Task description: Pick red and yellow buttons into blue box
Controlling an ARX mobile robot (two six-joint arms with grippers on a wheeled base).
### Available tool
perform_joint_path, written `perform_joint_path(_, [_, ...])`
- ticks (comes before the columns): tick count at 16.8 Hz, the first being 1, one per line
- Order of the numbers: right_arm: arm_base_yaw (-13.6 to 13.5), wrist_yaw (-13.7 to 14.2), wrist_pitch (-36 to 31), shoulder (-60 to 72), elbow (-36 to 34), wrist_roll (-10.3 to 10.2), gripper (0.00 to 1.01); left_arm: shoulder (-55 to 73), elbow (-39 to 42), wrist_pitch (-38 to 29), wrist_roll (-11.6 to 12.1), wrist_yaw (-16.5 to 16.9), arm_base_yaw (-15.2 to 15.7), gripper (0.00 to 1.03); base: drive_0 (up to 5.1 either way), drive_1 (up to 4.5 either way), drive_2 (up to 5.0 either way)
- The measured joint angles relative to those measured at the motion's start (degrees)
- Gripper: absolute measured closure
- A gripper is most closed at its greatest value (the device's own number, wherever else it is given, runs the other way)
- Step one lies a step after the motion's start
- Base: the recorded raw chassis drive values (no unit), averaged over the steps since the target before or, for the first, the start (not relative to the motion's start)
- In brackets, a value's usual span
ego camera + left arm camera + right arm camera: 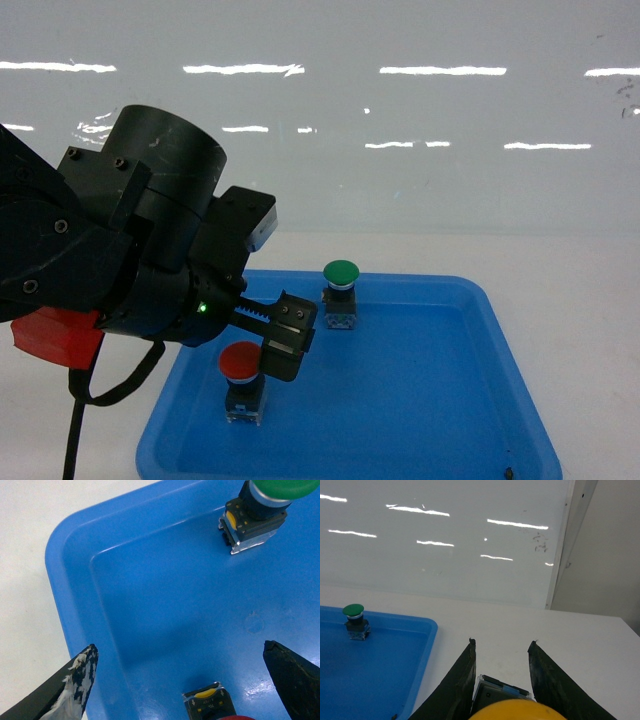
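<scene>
The red button (243, 364) stands upright on the floor of a shallow blue tray (500, 335). In the left wrist view only its base (207, 706) and part of its red cap show, at the bottom edge. My left gripper (287, 338) hovers just above and right of it, open, and the button's base lies low between its spread fingers (80, 677). My right gripper (502, 642) is shut on the yellow button (517, 711), holding its blocky base above the white table to the right of the tray. That gripper does not show in the head view. The blue box is out of view.
A green-capped button (341, 285) stands at the back of the tray, and it shows again as the green button (354, 617) in the right wrist view. White table (580, 645) surrounds the tray. A glossy wall rises behind. A black speck lies at the tray's front right (508, 472).
</scene>
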State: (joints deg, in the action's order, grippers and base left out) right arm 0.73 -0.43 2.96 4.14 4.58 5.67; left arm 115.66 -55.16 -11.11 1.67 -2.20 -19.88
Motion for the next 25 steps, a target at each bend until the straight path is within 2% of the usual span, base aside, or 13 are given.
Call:
perform_joint_path(3, [0.0, 0.0, 0.0, 0.0, 0.0, 0.0, 0.72, 2.2, -0.6, 0.0, -0.6, 1.7, 0.9, 0.05, 0.0, 0.0, 0.0])
perform_joint_path(9, [0.0, 0.0, 0.0, 0.0, 0.0, 0.0, 0.72, 4.5, -1.7, 2.1, -4.4, 3.5, 1.3, 0.05, 0.0, 0.0, 0.0])
perform_joint_path(16, [0.0, 0.0, 0.0, 0.0, 0.0, 0.1, 0.72, 5.9, -0.9, 1.6, -5.8, 4.7, 0.9, 0.05, 0.0, 0.0, 0.0])
perform_joint_path(22, [0.0, 0.0, 0.0, 0.0, 0.0, 0.1, 0.72, 6.5, 1.6, -0.9, -6.3, 3.1, 0.2, 0.58, 0.0, 0.0, 0.0])
perform_joint_path(24, [0.0, 0.0, 0.0, 0.0, 0.0, 0.1, 0.72, 6.6, 2.6, -2.5, -6.3, 2.4, 0.2, 0.73, 0.0, 0.0, 0.0])
perform_joint_path(25, [0.0, 0.0, 0.0, 0.0, 0.0, 0.1, 0.72, 6.6, 2.8, -3.1, -6.2, 1.9, 0.2, 0.77, 0.0, 0.0, 0.0])
